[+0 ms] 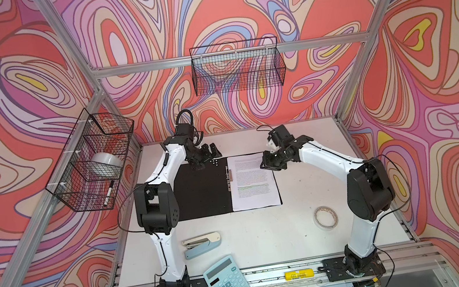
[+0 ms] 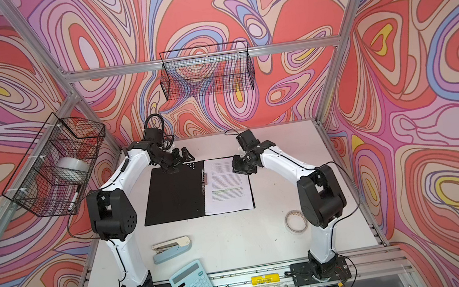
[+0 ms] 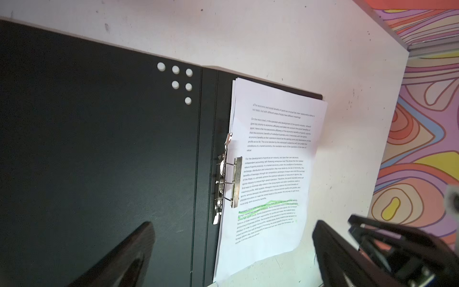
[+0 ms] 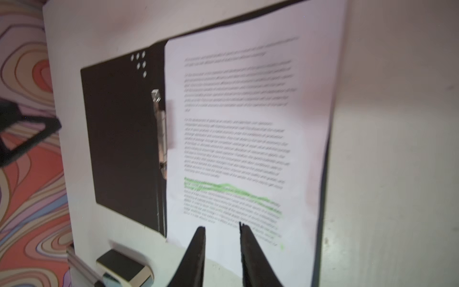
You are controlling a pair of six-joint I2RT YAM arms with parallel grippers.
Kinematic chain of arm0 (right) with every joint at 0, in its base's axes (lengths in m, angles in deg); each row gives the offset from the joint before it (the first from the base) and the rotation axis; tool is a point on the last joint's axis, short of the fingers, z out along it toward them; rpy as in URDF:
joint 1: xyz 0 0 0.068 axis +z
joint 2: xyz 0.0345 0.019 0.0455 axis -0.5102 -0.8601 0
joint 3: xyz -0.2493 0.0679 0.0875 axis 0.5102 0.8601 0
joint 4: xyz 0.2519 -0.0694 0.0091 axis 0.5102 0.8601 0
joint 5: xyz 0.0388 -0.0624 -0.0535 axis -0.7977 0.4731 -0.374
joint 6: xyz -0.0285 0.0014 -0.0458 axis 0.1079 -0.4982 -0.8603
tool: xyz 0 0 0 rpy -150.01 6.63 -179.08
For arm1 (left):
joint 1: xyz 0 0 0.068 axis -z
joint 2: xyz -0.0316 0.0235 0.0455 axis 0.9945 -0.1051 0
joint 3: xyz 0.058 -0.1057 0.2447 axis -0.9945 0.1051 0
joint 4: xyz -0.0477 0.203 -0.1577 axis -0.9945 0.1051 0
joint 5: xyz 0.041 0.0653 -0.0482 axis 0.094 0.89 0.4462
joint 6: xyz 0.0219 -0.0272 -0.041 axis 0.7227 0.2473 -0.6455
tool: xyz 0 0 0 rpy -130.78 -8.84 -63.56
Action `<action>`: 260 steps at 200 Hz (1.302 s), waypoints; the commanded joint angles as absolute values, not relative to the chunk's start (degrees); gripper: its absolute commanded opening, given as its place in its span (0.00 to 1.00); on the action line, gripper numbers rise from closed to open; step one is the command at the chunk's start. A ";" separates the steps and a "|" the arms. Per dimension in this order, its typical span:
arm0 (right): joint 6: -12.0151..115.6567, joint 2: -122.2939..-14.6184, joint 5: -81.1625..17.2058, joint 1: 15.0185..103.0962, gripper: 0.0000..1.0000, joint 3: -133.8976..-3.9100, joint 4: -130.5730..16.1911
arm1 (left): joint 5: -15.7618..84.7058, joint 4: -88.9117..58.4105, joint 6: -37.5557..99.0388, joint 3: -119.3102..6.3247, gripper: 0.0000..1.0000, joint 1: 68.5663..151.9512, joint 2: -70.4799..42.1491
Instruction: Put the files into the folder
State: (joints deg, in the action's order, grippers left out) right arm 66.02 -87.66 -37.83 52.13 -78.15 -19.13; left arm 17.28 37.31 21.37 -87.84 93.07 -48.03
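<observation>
**Left claw** (image 1: 207, 156): standing fully released, its fingers (image 3: 129, 251) spread wide and gripping nothing. It is hovering over the far edge of the folder (image 1: 201, 191). The folder is lying open and flat on the tabletop (image 1: 306, 200), black inside facing up, directly beneath this claw and nearward of it.

**Right claw** (image 1: 267, 163): showing a narrow gap between its fingertips (image 4: 200, 232). Nothing is sitting in that gap, so it is grasping nothing.

**Files** (image 1: 253, 182): lying as a stack on the folder's right-hand inner panel, just beneath the right claw, which is hanging over their far outer corner.

**Metal clip** (image 3: 227, 184): running along the spine between the two claws, its bar lying over the files' inner edge.

The right claw is not touching the top sheet.
</observation>
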 commanded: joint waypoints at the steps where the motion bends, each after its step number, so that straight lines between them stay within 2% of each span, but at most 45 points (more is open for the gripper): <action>1: 67.22 -91.91 -36.77 48.69 0.27 -79.38 -23.87 | 17.25 36.78 22.74 -86.20 1.00 93.68 -46.26; 90: 71.72 -105.88 -40.41 42.13 0.34 -84.64 -33.65 | 17.54 34.06 22.21 -80.41 1.00 96.36 -46.11; 187: 72.80 -112.26 -46.15 41.78 0.34 -89.51 -36.04 | 16.65 33.88 22.21 -79.47 1.00 96.97 -46.54; 260: 72.52 -111.84 -49.08 41.80 0.33 -90.51 -37.30 | 16.60 33.88 22.31 -79.94 1.00 97.24 -47.03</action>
